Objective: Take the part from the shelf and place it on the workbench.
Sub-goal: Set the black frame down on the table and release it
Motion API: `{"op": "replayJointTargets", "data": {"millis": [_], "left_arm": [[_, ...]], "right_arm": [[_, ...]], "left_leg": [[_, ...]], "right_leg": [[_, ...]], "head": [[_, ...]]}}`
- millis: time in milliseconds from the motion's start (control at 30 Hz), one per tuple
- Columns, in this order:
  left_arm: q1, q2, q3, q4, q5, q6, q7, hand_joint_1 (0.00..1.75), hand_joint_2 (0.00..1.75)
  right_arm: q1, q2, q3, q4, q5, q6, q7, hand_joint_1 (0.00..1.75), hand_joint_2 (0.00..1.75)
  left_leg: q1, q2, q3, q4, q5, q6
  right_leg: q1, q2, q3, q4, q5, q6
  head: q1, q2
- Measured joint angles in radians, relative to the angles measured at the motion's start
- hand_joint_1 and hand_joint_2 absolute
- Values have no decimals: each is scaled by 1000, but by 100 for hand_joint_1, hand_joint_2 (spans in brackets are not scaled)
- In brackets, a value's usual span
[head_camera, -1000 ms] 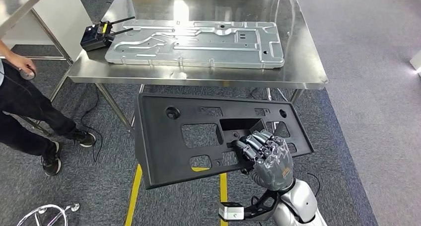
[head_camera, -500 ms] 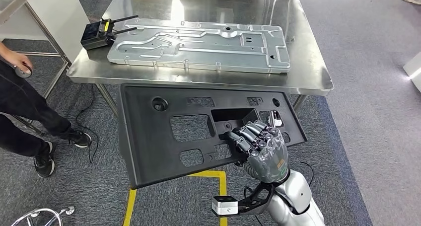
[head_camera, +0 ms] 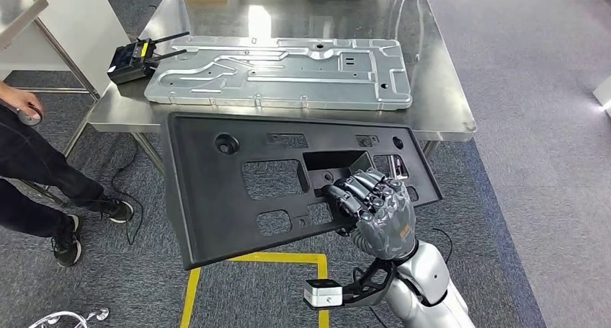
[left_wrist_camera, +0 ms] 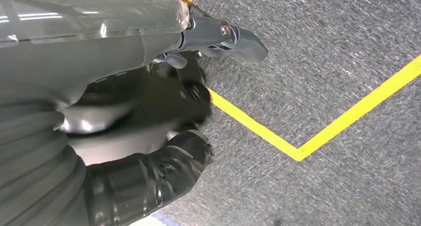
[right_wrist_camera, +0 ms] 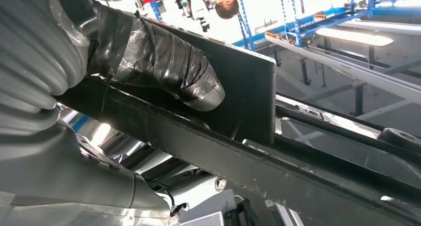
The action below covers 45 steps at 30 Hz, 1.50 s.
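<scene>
We see the right robot hand (head_camera: 378, 213) gripping the black part (head_camera: 238, 198) through a cutout, just before the bench (head_camera: 439, 104). Left robot hand (left_wrist_camera: 198, 94): blurred, grip unclear.

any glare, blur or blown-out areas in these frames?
Head view: sharp overall, ceiling light glares on the steel workbench behind the metal plate; the black panel in the right hand is matte, no hotspots. Left wrist view: the left hand is close, dark and soft, floor in focus. Right wrist view: bright background blown out behind the panel, thumb sharp.
</scene>
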<state>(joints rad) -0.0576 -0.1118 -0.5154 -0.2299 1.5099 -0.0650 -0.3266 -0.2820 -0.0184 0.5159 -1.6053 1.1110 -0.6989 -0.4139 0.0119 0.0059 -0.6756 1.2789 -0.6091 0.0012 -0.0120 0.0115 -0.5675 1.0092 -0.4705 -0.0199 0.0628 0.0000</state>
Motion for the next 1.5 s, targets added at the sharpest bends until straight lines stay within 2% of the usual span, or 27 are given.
{"op": "replayJointTargets", "data": {"millis": [33,67,133,200,367,400,467,500,533,567,600,633,700,800,900,933,1000,1033,1067,1100,1133,1200,1233,1333,1400,1433,1500], "left_arm": [[1,0,0,0,0,-1,0,0,175],[1,0,0,0,0,-1,0,0,175],[-1,0,0,0,0,-3,0,0,175],[-2,0,0,0,0,-4,0,0,175],[-3,-1,0,0,0,-5,0,0,175],[-4,-1,0,0,0,-5,0,0,175],[-5,-2,0,0,0,-5,-2,0,175],[-4,-2,0,0,0,-5,-4,0,175],[-4,-2,0,0,0,-5,-6,0,175],[-4,-2,0,0,0,-5,-8,0,175],[-4,-1,0,0,0,-5,-11,0,175],[-5,-2,0,0,0,-5,-13,0,175],[-7,-3,0,-1,0,-6,-16,0,175],[-10,-4,0,-1,0,-6,-18,0,175],[-13,-4,0,-1,0,-7,-18,0,175],[-13,-4,0,-2,0,-7,-18,0,175],[-12,-3,0,-2,0,-7,-18,0,175],[-10,-3,0,-2,0,-7,-17,0,175],[-8,-3,0,-2,0,-7,-17,0,175],[-7,-3,0,-2,0,-7,-17,0,175],[-7,-2,0,-2,0,-7,-17,0,175],[-7,-2,0,-2,0,-7,-17,0,175],[-7,-1,0,-2,0,-7,-17,0,175],[-7,-1,0,-2,0,-6,-17,0,175],[-7,-1,0,-2,0,-6,-17,0,175],[-8,-1,0,-2,0,-6,-17,0,175],[-8,-1,0,-2,0,-5,-17,0,175]], "right_arm": [[-2,0,0,0,2,0,3,175,175],[-6,0,-1,1,3,0,8,175,175],[-18,0,-2,2,4,0,15,175,175],[-33,-1,-2,2,4,0,18,175,175],[-49,-1,-3,2,5,0,20,175,175],[-53,-1,-3,2,6,0,23,175,175],[-62,-2,-2,4,10,0,37,175,175],[-68,-3,0,6,12,0,48,175,175],[-77,-4,4,9,15,0,63,175,175],[-89,-5,9,13,18,0,80,175,175],[-104,-5,16,18,22,0,98,175,175],[-120,-6,23,21,27,0,114,175,175],[-152,-6,37,28,35,0,138,175,175],[-180,-7,52,37,41,0,155,175,175],[-196,-9,62,45,45,0,175,175,175],[-204,-9,67,48,46,0,182,175,175],[-217,-10,74,57,47,0,192,175,175],[-220,-10,78,62,47,0,194,175,175],[-221,-10,82,66,47,0,197,175,175],[-223,-10,85,71,47,0,199,175,175],[-225,-11,87,74,46,0,202,175,175],[-232,-11,89,80,46,0,205,175,175],[-236,-11,89,82,46,0,206,175,175],[-244,-11,92,86,45,0,210,175,175],[-250,-12,95,87,43,0,216,175,175],[-253,-12,97,89,42,0,220,175,175],[-258,-14,100,93,39,0,225,175,175]], "left_leg": [[0,0,-17,17,10,-1],[0,0,-16,-5,39,-1],[1,1,34,-134,122,3],[-2,1,76,-232,159,9],[-3,-2,89,-257,154,36],[-1,-2,93,-261,153,42],[-1,0,99,-263,148,50],[-2,0,102,-262,145,52],[-3,0,106,-262,142,53],[-4,0,112,-262,138,53],[-5,-1,119,-262,133,52],[-6,-2,126,-263,128,51],[-9,-2,136,-263,119,44],[-8,-2,140,-269,114,29],[-7,-4,130,-234,90,13],[-6,-4,105,-185,68,8],[-2,-5,25,-49,20,-1],[0,-4,-8,-1,14,-5],[3,-4,-26,11,30,-9],[6,-4,-21,-20,67,-12],[8,-3,0,-85,117,-13],[9,-2,52,-206,174,-10],[7,-2,67,-239,179,-5],[5,-5,80,-258,165,17],[8,-5,93,-265,159,30],[9,-5,101,-267,156,36],[9,-5,111,-268,146,43]], "right_leg": [[0,1,3,1,-3,0],[0,3,7,2,-7,2],[0,5,19,5,-17,8],[3,7,23,10,-27,18],[4,3,18,25,-46,43],[3,1,0,63,-67,48],[0,-4,-71,199,-124,55],[0,-5,-111,266,-143,57],[0,-5,-139,304,-143,58],[0,-5,-147,300,-121,56],[1,-6,-133,255,-81,52],[3,-5,-105,181,-34,44],[10,-5,-51,58,20,28],[17,-4,-32,13,19,12],[6,-4,-8,-11,20,-1],[3,-5,0,-17,17,-6],[4,-6,10,-18,8,-13],[4,-5,16,-18,2,-14],[4,-4,22,-16,-4,-13],[3,-2,31,-14,-12,-10],[2,-1,40,-12,-21,-6],[3,0,55,-6,-40,5],[5,0,58,-5,-46,12],[7,0,62,-1,-51,27],[4,-3,47,39,-67,35],[3,-4,21,88,-87,39],[1,-5,-62,223,-136,46]], "head": [[0,0],[0,0],[0,0],[0,0],[1,0],[1,0],[2,0],[1,0],[1,0],[1,0],[1,0],[2,0],[1,0],[0,0],[-2,0],[-4,0],[-5,0],[-5,0],[-5,0],[-5,0],[-5,0],[-5,0],[-5,0],[-5,0],[-4,0],[-4,0],[-4,0]]}}
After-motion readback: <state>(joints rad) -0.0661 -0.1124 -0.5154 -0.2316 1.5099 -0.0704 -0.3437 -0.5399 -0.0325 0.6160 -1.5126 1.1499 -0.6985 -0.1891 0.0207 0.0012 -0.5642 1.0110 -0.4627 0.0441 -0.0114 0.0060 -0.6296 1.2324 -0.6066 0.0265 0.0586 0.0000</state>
